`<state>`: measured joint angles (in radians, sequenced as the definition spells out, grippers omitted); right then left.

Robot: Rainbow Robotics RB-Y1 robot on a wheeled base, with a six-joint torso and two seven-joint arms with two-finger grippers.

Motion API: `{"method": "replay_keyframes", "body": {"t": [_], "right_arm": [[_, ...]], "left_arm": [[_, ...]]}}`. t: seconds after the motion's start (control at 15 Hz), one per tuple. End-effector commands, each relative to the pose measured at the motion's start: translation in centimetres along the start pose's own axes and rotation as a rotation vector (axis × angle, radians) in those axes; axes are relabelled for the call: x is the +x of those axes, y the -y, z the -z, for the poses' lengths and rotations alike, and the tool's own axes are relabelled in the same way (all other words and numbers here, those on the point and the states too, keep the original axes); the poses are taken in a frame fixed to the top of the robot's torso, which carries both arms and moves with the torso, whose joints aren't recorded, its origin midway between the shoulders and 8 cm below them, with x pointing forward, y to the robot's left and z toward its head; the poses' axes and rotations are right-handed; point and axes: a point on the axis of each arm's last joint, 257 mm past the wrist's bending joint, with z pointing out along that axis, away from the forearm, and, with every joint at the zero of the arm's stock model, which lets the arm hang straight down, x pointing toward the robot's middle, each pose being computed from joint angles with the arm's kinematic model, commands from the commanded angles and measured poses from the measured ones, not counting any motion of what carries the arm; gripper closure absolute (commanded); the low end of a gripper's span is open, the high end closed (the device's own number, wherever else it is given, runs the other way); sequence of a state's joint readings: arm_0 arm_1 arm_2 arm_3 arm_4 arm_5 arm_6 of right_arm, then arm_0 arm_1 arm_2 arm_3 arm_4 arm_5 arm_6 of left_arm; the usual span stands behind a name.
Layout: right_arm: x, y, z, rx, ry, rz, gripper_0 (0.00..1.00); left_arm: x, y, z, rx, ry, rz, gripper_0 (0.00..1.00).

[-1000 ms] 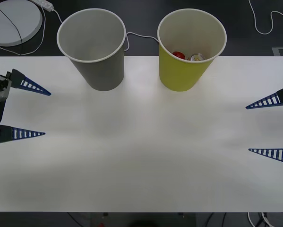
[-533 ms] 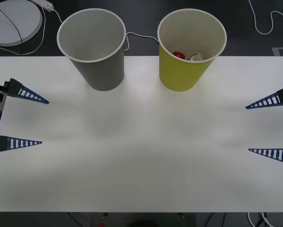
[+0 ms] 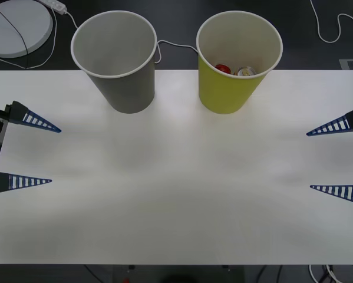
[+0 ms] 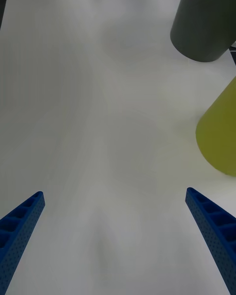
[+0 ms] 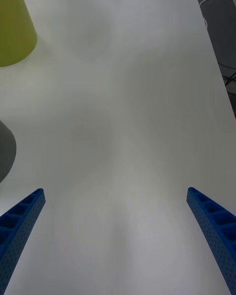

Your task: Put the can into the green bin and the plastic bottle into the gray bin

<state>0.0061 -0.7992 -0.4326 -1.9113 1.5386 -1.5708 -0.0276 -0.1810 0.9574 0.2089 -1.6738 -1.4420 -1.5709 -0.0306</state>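
The gray bin (image 3: 126, 88) stands at the table's back left and the green bin (image 3: 226, 88) at its back right, both upright. Inside the green bin lies the red can (image 3: 223, 69), beside a pale gold-topped can (image 3: 246, 72). The plastic bottle is hidden or out of view. At the table's left edge my left gripper (image 3: 55, 155) is open with nothing between its fingers. My right gripper (image 3: 309, 161) is likewise open at the right edge. The right wrist view shows that gripper (image 4: 114, 191) over bare table, with the gray bin (image 4: 206, 19) and green bin (image 4: 221, 132) ahead. The left wrist view shows my left gripper (image 5: 115, 191), the green bin (image 5: 12, 24) and the gray bin (image 5: 5, 150).
The white table (image 3: 176, 206) stretches bare between the two grippers. Behind it on the dark floor are a round white disc (image 3: 14, 26) at the back left and loose white cables (image 3: 332, 29) at the back right.
My left gripper has drifted toward the table's near edge and slightly outward, still open. The right gripper and both bins have not moved.
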Motion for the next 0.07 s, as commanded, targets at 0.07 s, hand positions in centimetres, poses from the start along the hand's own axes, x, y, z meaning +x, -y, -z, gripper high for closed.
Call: {"method": "replay_keyframes", "body": {"t": [0.07], "right_arm": [[0.0,0.0,0.0,0.0,0.0,0.0,0.0]], "left_arm": [[0.0,0.0,-0.01,0.0,0.0,0.0,0.0]]}}
